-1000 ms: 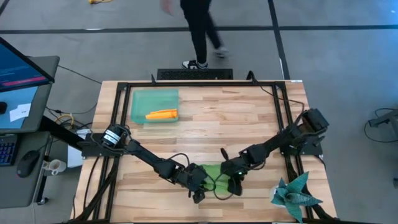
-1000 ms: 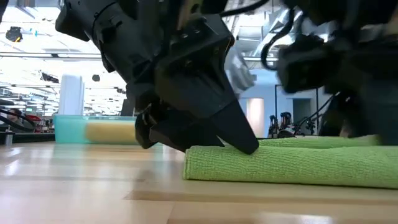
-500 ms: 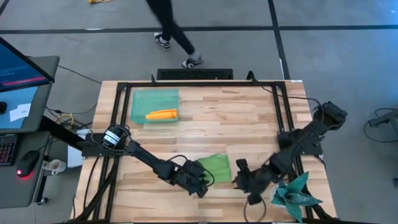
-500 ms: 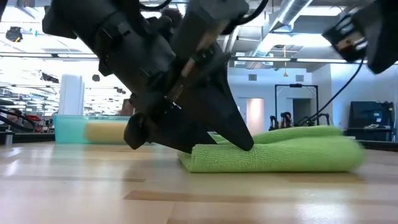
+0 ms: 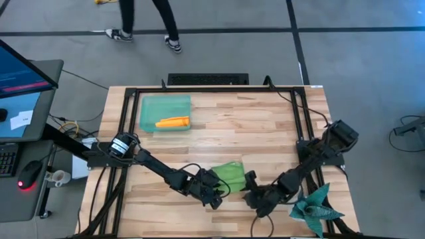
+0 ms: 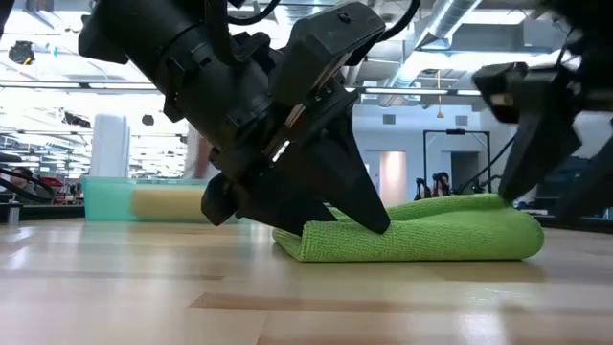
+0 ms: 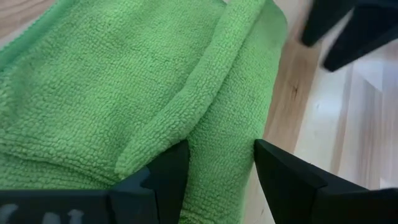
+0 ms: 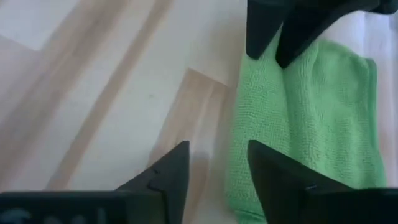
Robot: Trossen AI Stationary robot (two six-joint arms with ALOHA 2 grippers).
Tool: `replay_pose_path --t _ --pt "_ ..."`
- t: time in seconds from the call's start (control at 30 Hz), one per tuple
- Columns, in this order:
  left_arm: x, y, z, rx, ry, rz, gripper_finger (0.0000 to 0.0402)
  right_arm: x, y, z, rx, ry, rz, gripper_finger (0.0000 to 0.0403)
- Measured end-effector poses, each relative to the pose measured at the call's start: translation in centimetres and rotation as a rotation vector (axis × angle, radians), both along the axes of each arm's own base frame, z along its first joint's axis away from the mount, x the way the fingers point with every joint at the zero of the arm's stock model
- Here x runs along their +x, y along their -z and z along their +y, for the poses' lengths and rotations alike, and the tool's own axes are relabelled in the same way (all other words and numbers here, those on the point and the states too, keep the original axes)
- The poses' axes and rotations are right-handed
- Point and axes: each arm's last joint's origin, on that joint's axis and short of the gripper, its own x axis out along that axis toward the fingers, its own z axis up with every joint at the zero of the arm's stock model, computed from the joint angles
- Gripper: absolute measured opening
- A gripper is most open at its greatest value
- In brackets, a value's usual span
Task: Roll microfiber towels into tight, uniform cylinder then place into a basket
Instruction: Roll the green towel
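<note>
The lime green towel [image 5: 230, 175] lies as a thick folded bundle near the table's front edge, resting on its underside [image 6: 421, 251]. My left gripper [image 5: 216, 192] is shut on its left end [image 7: 221, 149]. My right gripper [image 5: 252, 190] is open just right of the bundle, its fingers [image 8: 217, 152] over the wood beside the towel's edge [image 8: 298, 124], touching nothing that I can see. The mint-green basket [image 5: 147, 106] stands at the far left with the rolled orange towel [image 5: 172, 122] lying inside it. My left gripper pinches the green towel's folded left edge [image 7: 214, 124] between its two fingers [image 7: 166, 171]. The fingers slant down from the table's left side [image 6: 369, 216]. Several layers lie between them. The bundle rests on the table.
A dark teal spiky cloth [image 5: 316, 206] lies at the near right corner, close by my right arm, on its near side. A black frame [image 5: 126, 126] runs along the table's edges. A person walks on the floor beyond the far edge [image 5: 143, 20]. Bare wood lies between the basket and the towel.
My right gripper has left the towel, swung out toward the table's right edge, then come back beside the bundle. The green towel has drawn in from a long flat strip to a shorter, thicker bundle and shifted slightly toward the far edge, with my left gripper staying on its left end.
</note>
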Motion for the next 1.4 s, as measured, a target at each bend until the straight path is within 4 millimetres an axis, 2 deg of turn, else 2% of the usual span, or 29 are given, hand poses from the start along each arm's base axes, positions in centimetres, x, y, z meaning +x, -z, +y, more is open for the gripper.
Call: replay_pose_path --t 0.13,0.3,0.5,0.7,0.93,1.03,1.13,1.3,1.4 --pt "0.0 0.0 0.0 0.006 0.016 0.004 0.0180 0.7 1.0 -0.7 -0.025 0.031 0.028 0.0213" --pt "0.0 0.0 0.0 0.004 0.019 0.006 0.0180 1.3 1.2 -1.6 0.000 0.102 0.040 0.0249" --pt "-0.1 0.0 0.0 0.003 0.023 0.012 0.0180 1.6 1.0 -2.1 0.027 0.141 0.044 0.0255" --pt "-0.1 0.0 0.0 0.010 0.031 0.016 0.0180 1.7 1.7 -3.3 -0.005 0.195 0.108 0.0255" --pt "-0.1 0.0 -0.2 0.142 0.169 0.022 0.0180 2.5 2.7 -4.2 0.066 0.249 0.183 0.0252" --pt "-0.2 -0.1 -0.4 0.214 0.245 0.023 0.0180 2.7 2.7 -4.7 0.131 0.309 0.213 0.0230" --pt "-0.5 -0.5 -0.8 0.288 0.308 0.024 0.0180 3.0 2.8 -5.0 0.173 0.343 0.229 0.0183" --pt "-1.4 -2.5 -1.8 0.381 0.424 -0.003 0.0181 3.0 2.8 -5.3 0.182 0.376 0.228 0.0087" --pt "-2.2 -3.9 -2.6 0.463 0.516 -0.017 0.0181 3.1 2.8 -5.3 0.190 0.381 0.224 0.0049"
